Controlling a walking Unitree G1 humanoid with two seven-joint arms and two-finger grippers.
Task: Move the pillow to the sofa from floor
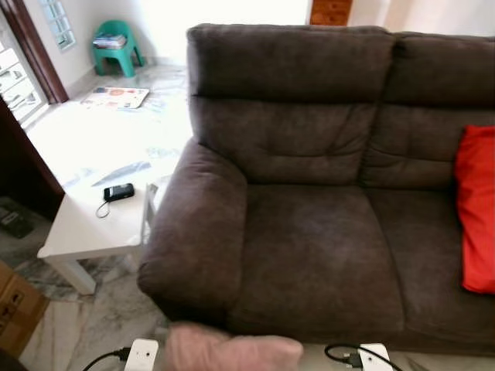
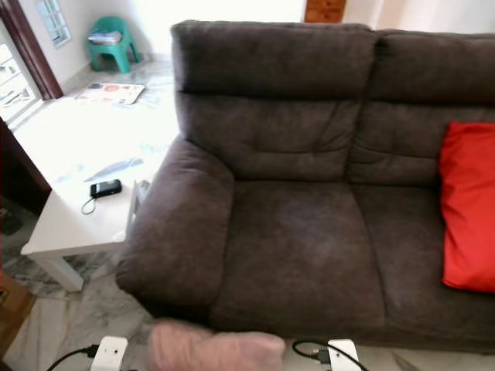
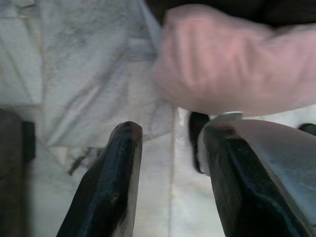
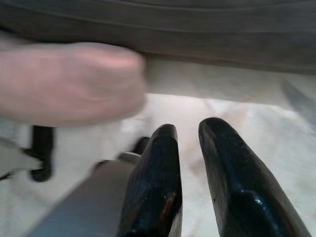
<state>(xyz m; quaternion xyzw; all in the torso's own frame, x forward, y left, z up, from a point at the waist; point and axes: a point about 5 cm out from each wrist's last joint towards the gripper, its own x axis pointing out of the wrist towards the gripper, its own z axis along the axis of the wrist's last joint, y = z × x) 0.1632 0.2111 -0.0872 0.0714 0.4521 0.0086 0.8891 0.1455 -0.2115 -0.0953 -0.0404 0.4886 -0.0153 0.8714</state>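
Pink pillow (image 1: 232, 349), blurred and cut off at the frame's lower edge, sits between the left gripper (image 3: 173, 148) and right gripper (image 4: 185, 136), both with fingers apart, grasping nothing. Brown sofa (image 1: 325, 255) seat lies free beyond; red cushion (image 1: 476, 209) occupies its right end. No legible writing.

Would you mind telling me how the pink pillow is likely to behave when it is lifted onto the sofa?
The pink pillow looks soft and rounded, so it will probably sag and squash rather than stay stiff. It likely weighs little for its bulk. Its cloth surface should not slip easily, and it should settle flat on the sofa.
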